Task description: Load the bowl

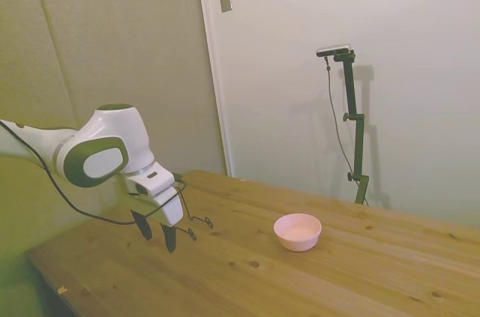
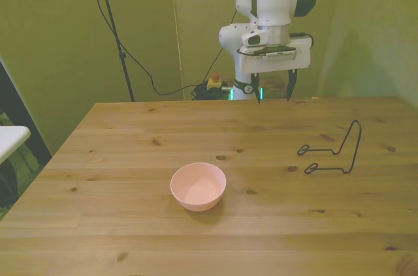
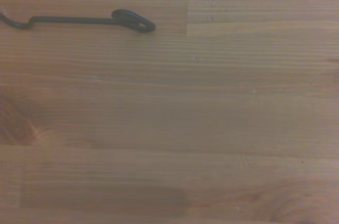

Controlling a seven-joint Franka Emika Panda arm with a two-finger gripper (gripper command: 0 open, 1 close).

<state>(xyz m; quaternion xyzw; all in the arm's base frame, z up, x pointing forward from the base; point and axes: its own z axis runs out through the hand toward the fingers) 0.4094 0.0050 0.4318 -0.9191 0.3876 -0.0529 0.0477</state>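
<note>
Gripper (image 2: 273, 93) hangs above the table (image 2: 130, 224), fingers spread wide, holding nothing. Bowl (image 2: 198, 186) sits well apart from it; wire rack (image 2: 332, 152) stands nearer.

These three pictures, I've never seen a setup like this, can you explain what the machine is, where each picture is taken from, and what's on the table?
It is a white robot arm ending in a two-finger pincer, which is open and holds nothing. One picture is taken from off one side of the wooden table, one from across it facing the robot, and the blurry close-up comes from a camera on the arm's wrist, looking down at the wood. On the table lie a small, empty pale pink bowl and, apart from it toward the front view's right, a thin black wire rack. The wrist camera catches one end of that rack.
</note>
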